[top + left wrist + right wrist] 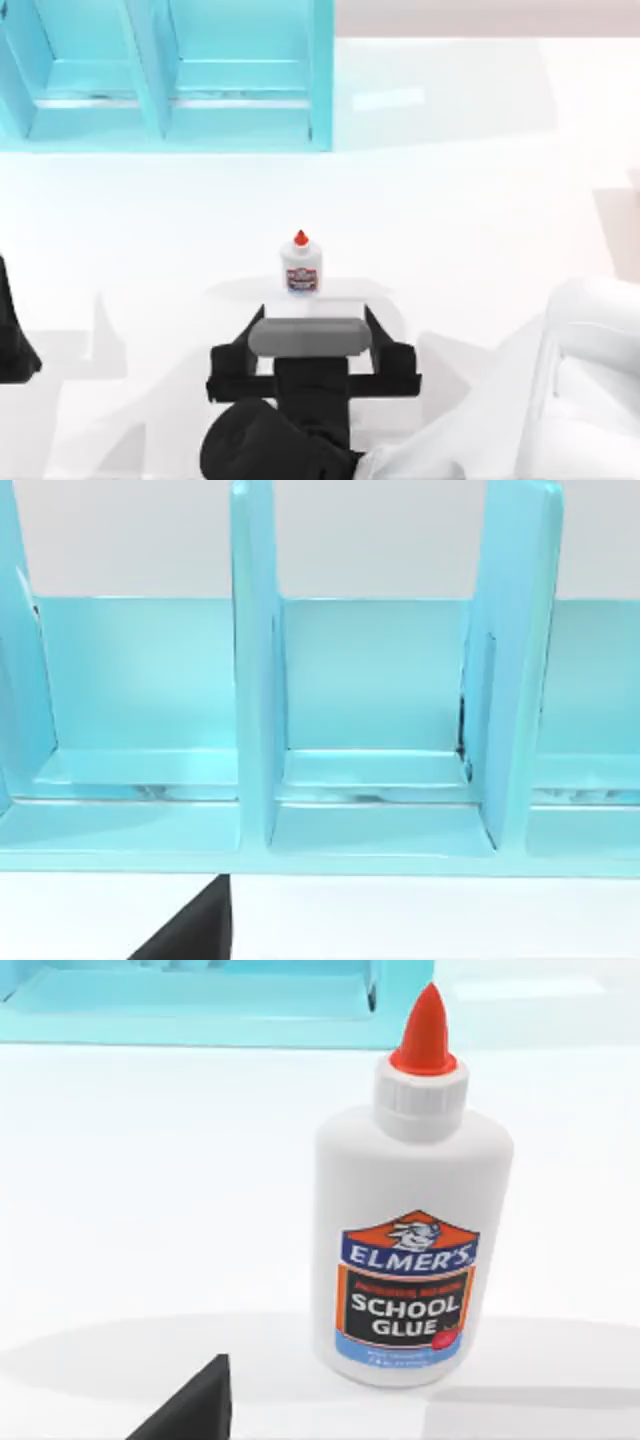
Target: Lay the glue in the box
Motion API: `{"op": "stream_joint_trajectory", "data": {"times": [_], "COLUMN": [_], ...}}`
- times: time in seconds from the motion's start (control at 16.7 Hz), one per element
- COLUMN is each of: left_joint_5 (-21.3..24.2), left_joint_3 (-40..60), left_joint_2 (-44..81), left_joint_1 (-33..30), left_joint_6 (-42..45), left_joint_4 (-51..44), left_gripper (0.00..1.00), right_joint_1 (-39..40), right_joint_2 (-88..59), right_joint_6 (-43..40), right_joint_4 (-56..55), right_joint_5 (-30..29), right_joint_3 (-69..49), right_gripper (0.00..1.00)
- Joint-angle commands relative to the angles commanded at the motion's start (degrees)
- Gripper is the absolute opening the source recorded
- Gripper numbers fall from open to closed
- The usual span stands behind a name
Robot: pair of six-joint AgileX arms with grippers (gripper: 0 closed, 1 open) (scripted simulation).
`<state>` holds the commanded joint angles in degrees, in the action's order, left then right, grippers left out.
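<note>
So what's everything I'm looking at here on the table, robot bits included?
glue bottle: one, white with a red-orange pointed cap and a blue-and-red label, standing upright near the table's middle, just beyond the right gripper.
box: one, light blue, split by dividers into open compartments, at the table's far edge toward the left.
table: one, white, under everything.
left arm: one, dark, at the table's left edge; its wrist camera faces the box's compartments.
right gripper: one, black with a grey bar across it, fingers spread, on the near side of the glue bottle but not touching it.
</note>
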<state>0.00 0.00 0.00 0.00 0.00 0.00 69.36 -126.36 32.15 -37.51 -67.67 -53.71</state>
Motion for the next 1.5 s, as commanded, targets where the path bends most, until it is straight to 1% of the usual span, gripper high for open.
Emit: {"op": "stream_joint_trajectory", "data": {"times": [0.24,0.66,0.84,1.2,1.44,1.5], "left_joint_5": [0.0,0.0,0.0,0.0,0.0,0.0], "left_joint_3": [0.0,0.0,0.0,0.0,0.0,0.0], "left_joint_2": [0.0,0.0,0.0,0.0,0.0,0.0], "left_joint_1": [0.0,0.0,0.0,0.0,0.0,0.0], "left_joint_6": [0.0,0.0,0.0,0.0,0.0,0.0], "left_joint_4": [0.0,0.0,0.0,0.0,0.0,0.0], "left_gripper": [1.0,1.0,1.0,1.0,1.0,1.0], "right_joint_1": [1.15,0.27,-2.43,-11.27,-11.82,-11.82], "right_joint_2": [-3.27,-3.93,-7.14,-13.17,-13.53,-13.53], "right_joint_6": [-0.05,-0.87,-4.91,-13.15,-13.69,-13.69], "right_joint_4": [-0.96,-1.72,-5.44,-12.66,-13.11,-13.11], "right_joint_5": [-1.47,-0.87,1.54,9.28,9.82,9.82], "right_joint_3": [-2.53,-3.15,-6.49,-12.62,-12.97,-12.97], "right_gripper": [1.0,1.0,1.0,1.0,1.0,0.92]}}
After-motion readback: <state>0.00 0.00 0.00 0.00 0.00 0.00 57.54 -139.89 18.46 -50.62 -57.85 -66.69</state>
